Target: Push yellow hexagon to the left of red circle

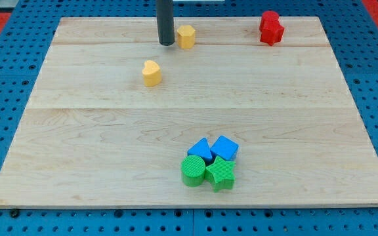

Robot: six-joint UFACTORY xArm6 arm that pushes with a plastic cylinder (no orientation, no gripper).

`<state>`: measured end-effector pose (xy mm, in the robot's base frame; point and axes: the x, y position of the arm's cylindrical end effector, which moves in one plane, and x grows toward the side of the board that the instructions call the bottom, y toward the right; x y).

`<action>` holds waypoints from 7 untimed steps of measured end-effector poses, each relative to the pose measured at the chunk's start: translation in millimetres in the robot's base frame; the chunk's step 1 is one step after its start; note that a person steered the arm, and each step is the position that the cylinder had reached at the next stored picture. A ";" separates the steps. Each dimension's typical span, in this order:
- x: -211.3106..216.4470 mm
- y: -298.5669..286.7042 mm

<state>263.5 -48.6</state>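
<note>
The yellow hexagon [186,37] lies near the view's top, a little left of centre. My tip [167,43] stands just to its left, close to it or touching; I cannot tell which. Two red blocks stand together at the view's top right: the upper one [269,19] looks like the red circle, and the lower one [272,33] touches it, its shape unclear. A yellow heart [151,73] lies below and left of my tip.
A cluster lies at the view's bottom centre: a blue triangle [201,150], a blue cube [225,147], a green circle [193,170] and a green star [220,174]. The wooden board [77,144] sits on a blue pegboard surface.
</note>
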 end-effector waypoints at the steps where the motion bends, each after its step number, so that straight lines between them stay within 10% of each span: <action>1: -12.3 44.6; 7: -8.1 105.2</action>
<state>255.4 56.6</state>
